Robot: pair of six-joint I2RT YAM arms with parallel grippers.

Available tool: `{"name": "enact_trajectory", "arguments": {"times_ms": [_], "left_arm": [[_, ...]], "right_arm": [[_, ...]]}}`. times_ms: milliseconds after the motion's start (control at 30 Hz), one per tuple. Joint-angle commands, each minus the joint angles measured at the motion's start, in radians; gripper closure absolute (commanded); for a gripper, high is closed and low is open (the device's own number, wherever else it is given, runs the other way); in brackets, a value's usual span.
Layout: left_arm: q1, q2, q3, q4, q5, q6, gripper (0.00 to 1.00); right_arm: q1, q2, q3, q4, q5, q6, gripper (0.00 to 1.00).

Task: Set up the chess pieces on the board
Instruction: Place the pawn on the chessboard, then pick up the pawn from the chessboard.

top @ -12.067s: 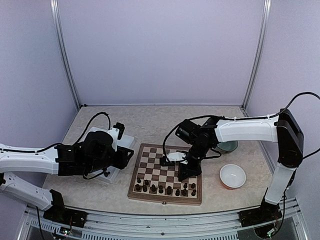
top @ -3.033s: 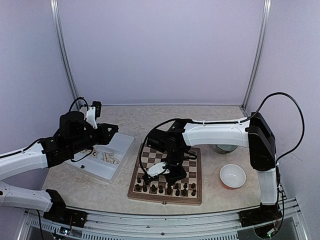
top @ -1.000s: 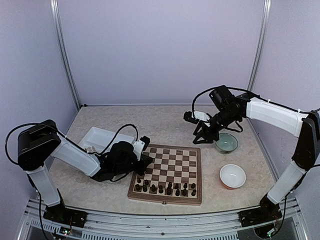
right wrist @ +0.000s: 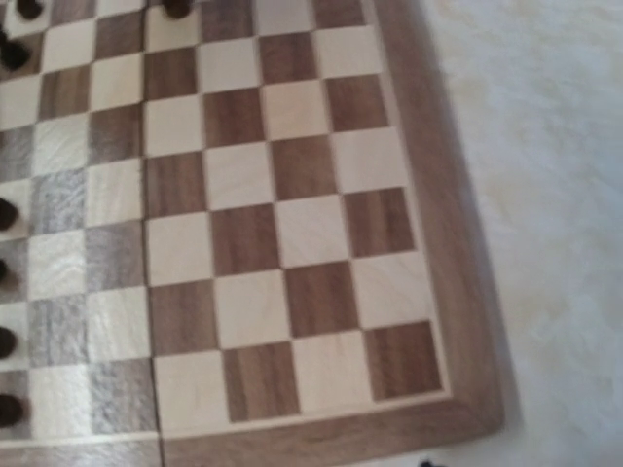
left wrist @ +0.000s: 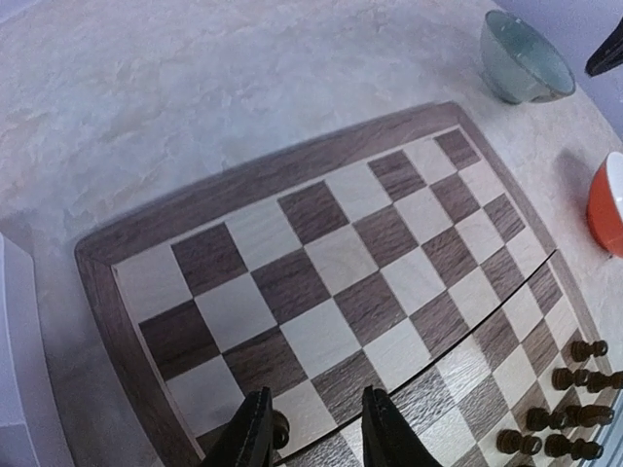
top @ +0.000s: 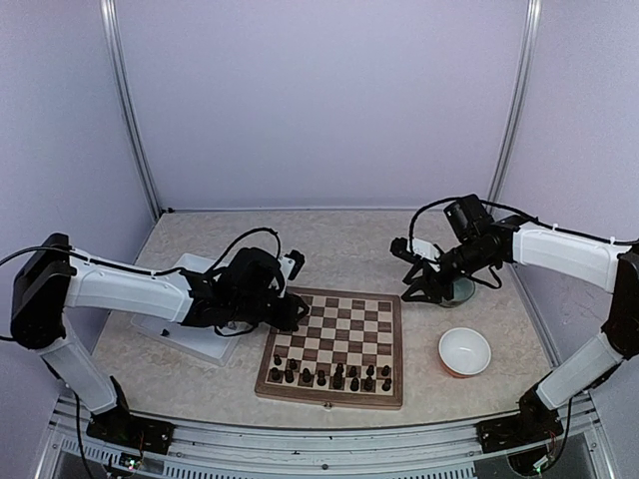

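Hovering low over the chessboard (left wrist: 255,175) with the left pincer (left wrist: 313,399) part-open and gripping nothing, set wider than the dark pawn (left wrist: 280,428) standing on the board below the fingertips, clear of both fingers. Looks like the tail of a release, judging by that gap. To finish well: keep both fingers free and rise straight up with no sideways drift, lest the near finger drag or topple so light a piece. Check too that the pawn sits inside a square rather than on a line, being just beside the board's centre seam and close to its left border. Farther out, holding the right pincer (top: 416,292) above the bench (top: 329,239) beside the green glass bowl (top: 461,289), off the board's far right corner; it stands part-open with nothing in it. As for looks: tiny turned chessmen (top: 329,376), dark brown-black with round heads, ranked along the two nearest rows; walnut and cream checks inside a brown wooden border.
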Motion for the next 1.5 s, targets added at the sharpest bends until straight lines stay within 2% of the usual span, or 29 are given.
{"name": "enact_trajectory", "arguments": {"times_ms": [0, 167, 600, 1067, 1467], "left_arm": [[-0.012, 0.049, 0.059, -0.256, -0.024, -0.056, 0.67], [-0.016, 0.094, 0.114, -0.339, -0.047, -0.077, 0.68], [-0.022, 0.156, 0.174, -0.343, -0.075, -0.075, 0.78], [-0.026, 0.153, 0.195, -0.344, -0.094, -0.068, 0.78], [-0.031, 0.154, 0.198, -0.345, -0.097, -0.062, 0.93]], "right_arm": [[-0.049, -0.068, -0.069, 0.126, -0.075, 0.026, 0.53], [-0.067, -0.079, -0.095, 0.151, -0.085, 0.025, 0.53], [-0.067, -0.077, -0.122, 0.156, -0.094, 0.015, 0.53], [-0.067, -0.052, -0.119, 0.147, -0.102, 0.010, 0.53], [-0.067, -0.043, -0.119, 0.145, -0.104, 0.006, 0.53]]}}
